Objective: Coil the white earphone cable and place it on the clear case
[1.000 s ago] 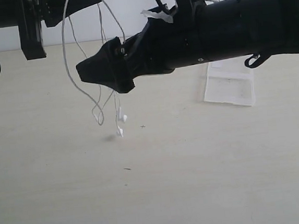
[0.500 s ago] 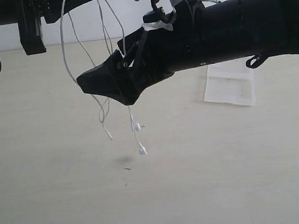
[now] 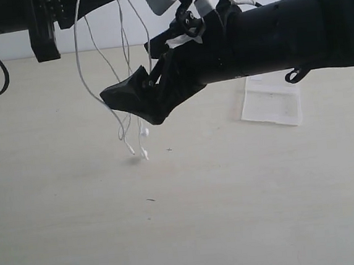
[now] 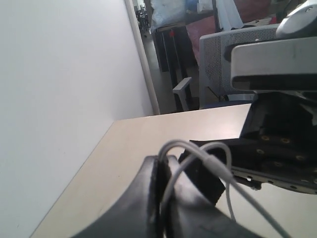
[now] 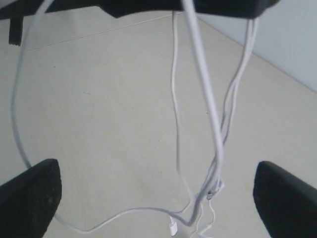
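2 grippers, 1 hanging white earphone cable (image 5: 211,119).
Left gripper (image 4: 159,168) pinches it above right gripper (image 3: 131,105), whose wide-open jaws straddle the vertical strands; clear case (image 3: 272,102) lies below that arm.

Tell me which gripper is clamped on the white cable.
The left gripper, shut on the white earphone cable; the right gripper stands wide open, gripping nothing.

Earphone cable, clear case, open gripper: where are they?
white earphone cable (image 5: 205,89), right wrist view, on the thick hanging strand.
clear case (image 3: 271,105), exterior view, on its flat top face.
right gripper (image 5: 158,196), right wrist view, midway between its open fingertips.
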Robot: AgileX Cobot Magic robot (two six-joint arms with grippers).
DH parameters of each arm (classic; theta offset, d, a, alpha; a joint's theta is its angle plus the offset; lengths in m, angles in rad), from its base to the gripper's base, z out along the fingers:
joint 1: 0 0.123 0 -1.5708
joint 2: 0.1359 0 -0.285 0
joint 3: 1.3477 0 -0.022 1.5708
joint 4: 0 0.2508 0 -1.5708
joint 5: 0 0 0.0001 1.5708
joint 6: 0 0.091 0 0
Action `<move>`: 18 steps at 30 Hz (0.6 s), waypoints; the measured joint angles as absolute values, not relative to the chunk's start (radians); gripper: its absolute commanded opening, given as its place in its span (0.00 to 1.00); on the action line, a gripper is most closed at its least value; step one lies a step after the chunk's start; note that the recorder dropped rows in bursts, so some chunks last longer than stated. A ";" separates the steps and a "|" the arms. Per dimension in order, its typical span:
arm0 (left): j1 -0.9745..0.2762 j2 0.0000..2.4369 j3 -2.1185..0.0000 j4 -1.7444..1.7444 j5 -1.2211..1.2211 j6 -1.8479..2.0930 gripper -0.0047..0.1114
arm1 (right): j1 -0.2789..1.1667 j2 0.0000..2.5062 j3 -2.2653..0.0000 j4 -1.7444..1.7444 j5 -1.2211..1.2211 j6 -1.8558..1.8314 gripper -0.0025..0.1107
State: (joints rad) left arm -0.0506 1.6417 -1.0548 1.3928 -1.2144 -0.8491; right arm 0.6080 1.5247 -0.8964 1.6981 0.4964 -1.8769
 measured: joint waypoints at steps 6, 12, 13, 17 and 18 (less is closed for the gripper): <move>-0.051 1.642 -1.055 1.387 -1.214 -0.847 0.04 | 0.608 1.525 -0.896 1.709 0.496 -1.896 0.94; -0.051 1.642 -1.055 1.371 -1.214 -0.846 0.04 | 0.608 1.501 -0.896 1.711 0.483 -1.896 0.94; -0.051 1.642 -1.055 1.368 -1.214 -0.846 0.04 | 0.608 1.493 -0.896 1.711 0.483 -1.890 0.94; -0.051 1.642 -1.055 1.360 -1.206 -0.846 0.04 | 0.608 1.465 -0.896 1.711 0.481 -1.880 0.94; -0.051 1.642 -1.055 1.356 -1.206 -0.846 0.04 | 0.608 1.463 -0.896 1.711 0.481 -1.878 0.94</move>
State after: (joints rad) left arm -0.0506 1.6417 -1.0548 1.3558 -1.2063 -0.8457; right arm 0.6080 1.4631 -0.8964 1.7109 0.4808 -1.8781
